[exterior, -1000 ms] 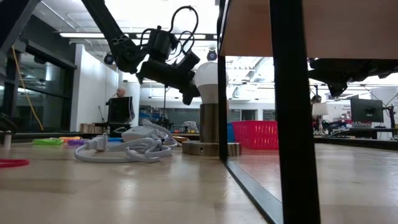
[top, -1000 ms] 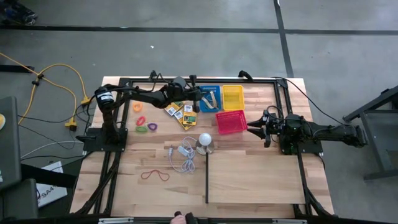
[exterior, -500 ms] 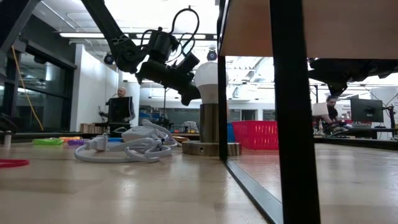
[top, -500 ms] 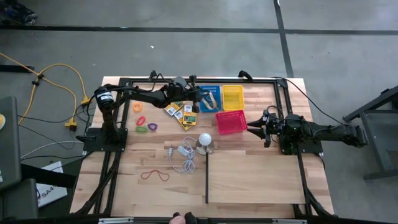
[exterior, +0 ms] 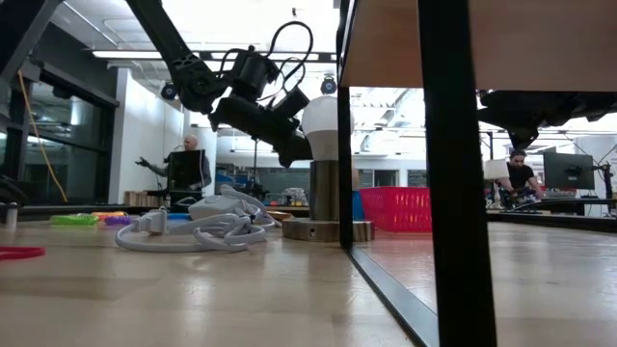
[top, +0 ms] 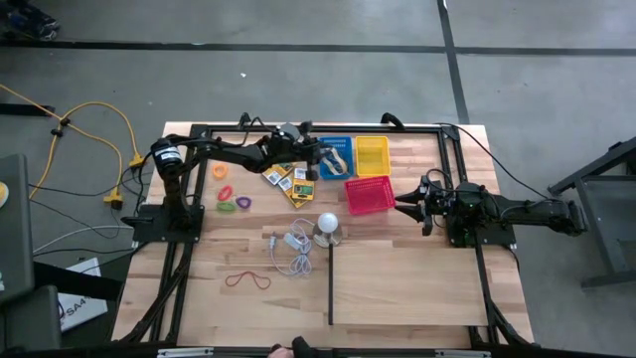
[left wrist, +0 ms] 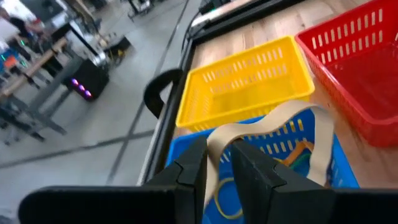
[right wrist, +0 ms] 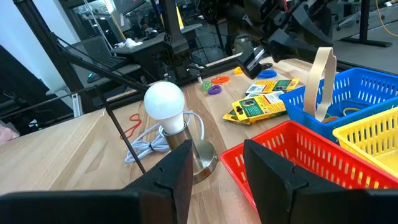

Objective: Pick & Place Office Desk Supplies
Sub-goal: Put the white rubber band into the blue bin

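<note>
In the upper middle of the high view, the left gripper point(top: 316, 156) hangs over the near-left rim of the blue plastic basket point(top: 335, 157); the left wrist view shows a wide tan rubber band point(left wrist: 281, 130) looped upright between its two dark fingers point(left wrist: 194, 167), the loop leaning over the blue basket, though whether the fingers are pinching the band or merely flanking it cannot be told. Just right of the blue basket stands a yellow plastic basket point(top: 373, 154), and below that a red plastic basket point(top: 369, 196). Left of the baskets, small yellow-and-green rectangular packets point(top: 293, 181) lie on the wooden table point(top: 397, 283), with coloured rings point(top: 233, 196) further left and a thin red rubber band point(top: 247, 280) at lower left. The right gripper point(top: 405, 203) rests at centre right beside the red basket, fingers spread apart and holding nothing.
</note>
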You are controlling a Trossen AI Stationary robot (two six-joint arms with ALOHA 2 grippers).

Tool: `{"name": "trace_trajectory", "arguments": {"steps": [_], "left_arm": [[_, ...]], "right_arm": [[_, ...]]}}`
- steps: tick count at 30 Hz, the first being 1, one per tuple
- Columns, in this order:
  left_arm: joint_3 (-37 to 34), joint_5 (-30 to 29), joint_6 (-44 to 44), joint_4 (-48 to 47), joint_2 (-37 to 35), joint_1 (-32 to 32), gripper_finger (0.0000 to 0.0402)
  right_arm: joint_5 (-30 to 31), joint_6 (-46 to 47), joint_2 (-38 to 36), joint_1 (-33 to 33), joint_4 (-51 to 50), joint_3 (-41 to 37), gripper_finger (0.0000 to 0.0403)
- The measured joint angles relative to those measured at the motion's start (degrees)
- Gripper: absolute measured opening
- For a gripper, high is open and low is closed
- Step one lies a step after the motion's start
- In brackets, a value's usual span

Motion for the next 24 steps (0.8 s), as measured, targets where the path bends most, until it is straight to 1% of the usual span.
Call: {"name": "trace_trajectory", "arguments": {"steps": [6, 12, 17, 24], "left_arm": [[0.2, 0.0, -3.2, -3.8, 0.0, 0.7, 0.0066], [3.4, 0.6, -5.4, -12.8, 0.0, 1.7, 0.0067], [7.6, 0.9, -4.0, -18.5, 0.0, 1.8, 0.0067], [13.1, 3.4, -0.1, -27.1, -0.1, 1.8, 0.0067]], "right_arm": [[0.0, 0.0, 0.0, 0.0, 0.0, 0.0, 0.013], [0.0, 0.0, 0.0, 0.0, 0.0, 0.0, 0.013], [0.0, 0.0, 0.0, 0.0, 0.0, 0.0, 0.013], [0.0, 0.0, 0.0, 0.0, 0.0, 0.0, 0.013]]}}
